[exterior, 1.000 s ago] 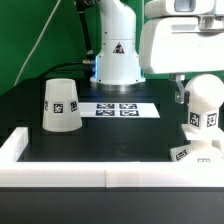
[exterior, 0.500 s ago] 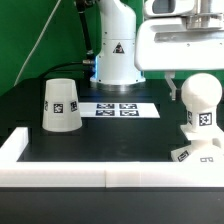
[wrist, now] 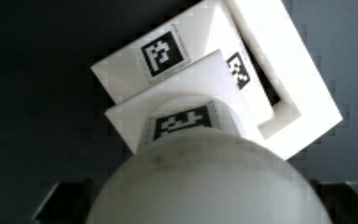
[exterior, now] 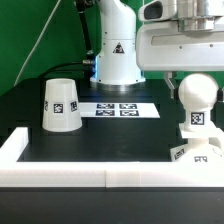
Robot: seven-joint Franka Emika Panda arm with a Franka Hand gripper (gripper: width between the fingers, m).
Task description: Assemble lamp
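The white rounded bulb [exterior: 197, 100] stands upright at the exterior view's right, its tagged stem down over the flat square base [exterior: 196, 153]. My gripper [exterior: 192, 88] reaches down from above and is shut on the bulb's round head, with a dark finger [exterior: 172, 88] showing on each side of it. In the wrist view the bulb [wrist: 202, 180] fills the space between my fingers [wrist: 55, 205], and the tagged base [wrist: 247, 70] lies beneath it. The tapered shade [exterior: 60, 105] stands mouth-down at the exterior view's left, apart from the gripper.
The marker board [exterior: 120, 108] lies flat mid-table in front of the white robot body [exterior: 118, 50]. A raised white border [exterior: 100, 172] runs along the front and the left side of the black table.
The bulb, held in my gripper, has shifted a little toward the exterior view's left over the base. The shade has not moved.
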